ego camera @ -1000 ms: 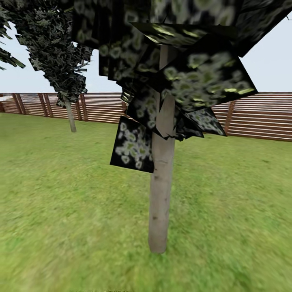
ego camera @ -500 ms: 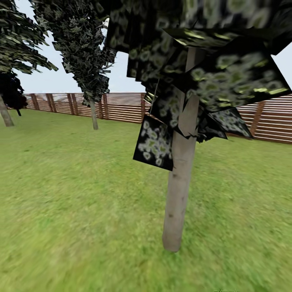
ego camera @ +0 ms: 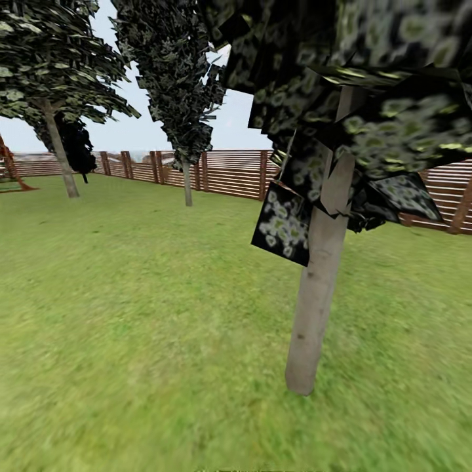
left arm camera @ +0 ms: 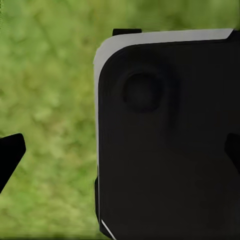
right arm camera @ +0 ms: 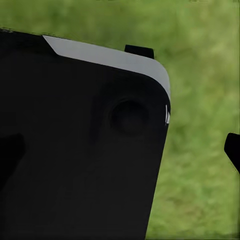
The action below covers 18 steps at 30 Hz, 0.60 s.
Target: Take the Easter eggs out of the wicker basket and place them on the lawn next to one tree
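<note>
A tree with a straight grey-brown trunk (ego camera: 318, 308) and dark leaf clusters stands close in front of me, right of centre in the head view, on the lawn (ego camera: 131, 314). The Easter eggs and the wicker basket are out of view. In the left wrist view my left gripper (left arm camera: 120, 155) is open, its dark fingertips (left arm camera: 10, 152) far apart over grass and my black base panel. My right gripper (right arm camera: 120, 150) is likewise open, with one fingertip (right arm camera: 233, 147) at the frame edge. Nothing is held between either pair of fingers.
A brown slat fence (ego camera: 229, 172) runs along the back of the garden. A narrow dark columnar tree (ego camera: 187, 190) stands mid-distance, a broad-canopied tree (ego camera: 60, 164) and an almost black tree (ego camera: 77, 147) farther left. A reddish wooden structure (ego camera: 10, 172) shows at the far left edge.
The head view has swung to the left: the near trunk now sits farther right in the picture, and more trees and fence have come into view on the left.
</note>
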Available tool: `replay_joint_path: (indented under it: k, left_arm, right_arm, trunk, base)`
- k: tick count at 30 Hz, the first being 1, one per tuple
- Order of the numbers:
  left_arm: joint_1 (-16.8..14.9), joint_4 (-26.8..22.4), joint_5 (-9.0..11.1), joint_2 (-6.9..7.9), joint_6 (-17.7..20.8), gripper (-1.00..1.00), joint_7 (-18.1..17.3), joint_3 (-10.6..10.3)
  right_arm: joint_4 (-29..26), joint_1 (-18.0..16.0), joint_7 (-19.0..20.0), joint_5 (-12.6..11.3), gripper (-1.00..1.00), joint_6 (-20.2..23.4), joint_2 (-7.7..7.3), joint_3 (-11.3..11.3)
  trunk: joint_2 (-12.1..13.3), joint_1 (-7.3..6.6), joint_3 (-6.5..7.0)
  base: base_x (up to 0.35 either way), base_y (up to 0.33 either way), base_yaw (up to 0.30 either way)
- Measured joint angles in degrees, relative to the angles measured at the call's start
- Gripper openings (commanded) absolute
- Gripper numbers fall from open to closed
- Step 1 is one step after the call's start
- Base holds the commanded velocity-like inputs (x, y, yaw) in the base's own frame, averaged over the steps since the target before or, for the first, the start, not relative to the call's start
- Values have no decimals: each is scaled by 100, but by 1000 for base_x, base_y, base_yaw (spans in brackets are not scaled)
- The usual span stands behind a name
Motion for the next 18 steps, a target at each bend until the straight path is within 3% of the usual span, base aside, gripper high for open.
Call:
replay_joint_path:
  k: [3, 5, 9, 18]
  left_arm:
    - [0, 0, 0, -2, 0, 100, 0, 0]
    - [0, 0, 0, -2, 0, 100, 0, 0]
    - [0, 0, 0, -1, 0, 100, 0, 0]
    - [0, 0, 0, 6, 0, 100, 0, 0]
  right_arm:
    - [-17, -1, -2, 51, 100, 0, 12, 20]
    - [-20, 0, -3, 295, 100, 0, 18, 87]
    - [-23, -2, -3, 456, 100, -1, 19, 112]
    - [-29, 0, -1, 430, 100, -12, 17, 86]
  trunk:
    - [0, -1, 0]
    - [0, -1, 0]
    - [0, -2, 0]
    - [0, -1, 0]
  base:
    - [-35, 0, 300]
    - [-8, 0, 300]
    - [-2, 0, 300]
    - [0, 0, 300]
